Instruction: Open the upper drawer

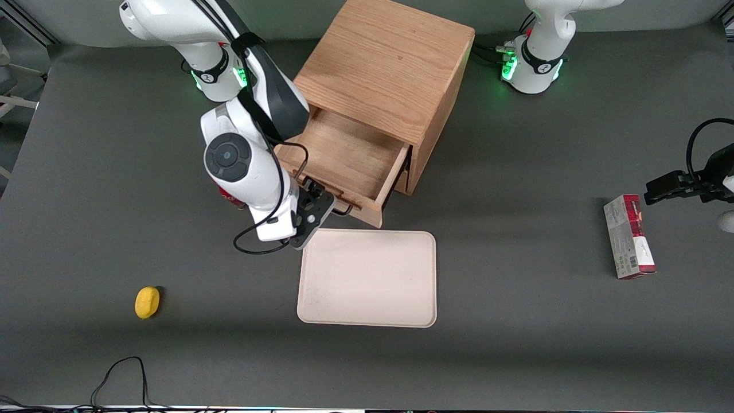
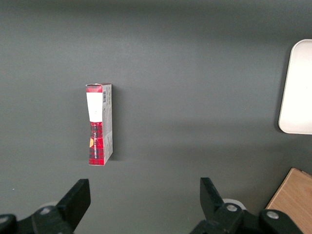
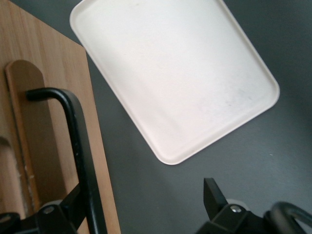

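The upper drawer [image 1: 344, 158] stands pulled well out of the oak cabinet [image 1: 384, 63], and its shallow wooden inside shows bare. Its thin black wire handle [image 1: 344, 211] sits on the drawer front, on the side nearest the front camera. My gripper [image 1: 317, 213] is right at that drawer front, well above the table. In the right wrist view the gripper [image 3: 146, 195] is open, its fingers [image 3: 212, 192] wide apart. The handle [image 3: 78, 141] runs close along one finger, and nothing pinches it. The lower drawer is mostly hidden under the upper one.
A pale tray [image 1: 367, 278] lies flat just in front of the open drawer, nearer the front camera, and also fills the right wrist view as the tray [image 3: 175, 73]. A small yellow object [image 1: 147, 302] lies toward the working arm's end. A red and grey box [image 1: 628, 236] lies toward the parked arm's end.
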